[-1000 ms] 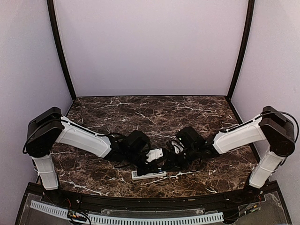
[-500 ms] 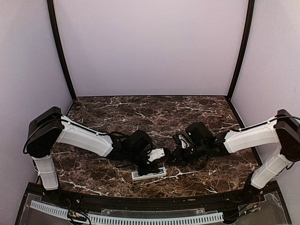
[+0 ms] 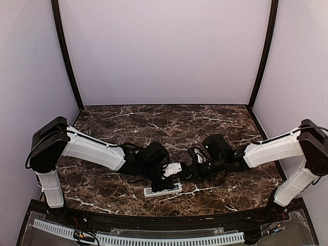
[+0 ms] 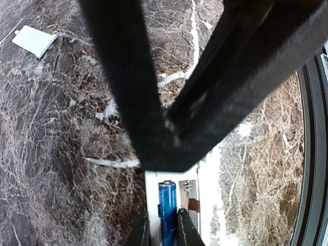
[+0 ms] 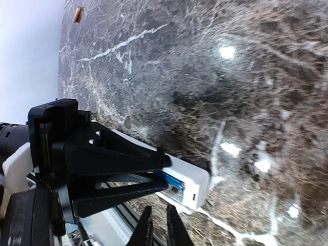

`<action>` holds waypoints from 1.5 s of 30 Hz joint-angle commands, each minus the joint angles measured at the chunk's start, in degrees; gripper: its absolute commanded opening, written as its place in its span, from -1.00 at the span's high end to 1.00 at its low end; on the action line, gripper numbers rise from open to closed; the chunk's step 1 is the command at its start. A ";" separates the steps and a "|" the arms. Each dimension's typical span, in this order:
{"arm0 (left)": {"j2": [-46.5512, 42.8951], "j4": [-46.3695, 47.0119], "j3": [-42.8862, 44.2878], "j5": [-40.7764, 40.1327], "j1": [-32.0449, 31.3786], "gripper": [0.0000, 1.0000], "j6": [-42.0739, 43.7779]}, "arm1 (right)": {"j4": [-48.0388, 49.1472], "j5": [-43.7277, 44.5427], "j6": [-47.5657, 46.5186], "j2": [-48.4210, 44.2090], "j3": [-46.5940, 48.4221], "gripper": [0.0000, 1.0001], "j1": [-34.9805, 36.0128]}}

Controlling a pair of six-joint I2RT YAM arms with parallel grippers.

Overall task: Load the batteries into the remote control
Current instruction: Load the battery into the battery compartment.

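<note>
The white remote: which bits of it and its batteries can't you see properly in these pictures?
Top external view: the left tool partly covers the slim white plastic remote control; batteries too small to spot.
Left wrist view: the right tool hides the remote's far end; the bottom edge cuts off the blue cylinder battery.
Right wrist view: the orange cylinder battery is only a tiny speck.
No view shows the remote's buttons.

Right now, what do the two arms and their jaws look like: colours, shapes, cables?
The left arm and right arm match: glossy white tapered link shells between chunky black joint housings, white lower posts, black wrists. Thin black cables loop at the shoulders. The jaws are matte black, long tapered wedges with triangular bracing. No markings are legible.
</note>
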 commanded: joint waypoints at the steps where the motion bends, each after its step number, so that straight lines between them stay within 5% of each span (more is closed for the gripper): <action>1: 2.79 -6.19 -1.84 -6.17 0.56 0.84 0.65 | 6.59 -5.16 2.28 6.40 -0.26 0.85 1.15; 27: 2.14 -4.67 -2.85 -6.05 0.53 0.68 -0.01 | 0.17 -2.78 0.07 13.65 6.84 0.84 5.64; 35: 1.52 -3.12 -4.02 -6.51 0.56 0.58 -1.19 | 5.27 -6.10 1.70 14.93 5.78 0.86 6.07; 45: -0.59 -0.53 -5.55 -6.49 0.63 0.33 -1.13 | 0.01 -2.55 -0.69 13.63 7.31 0.88 5.94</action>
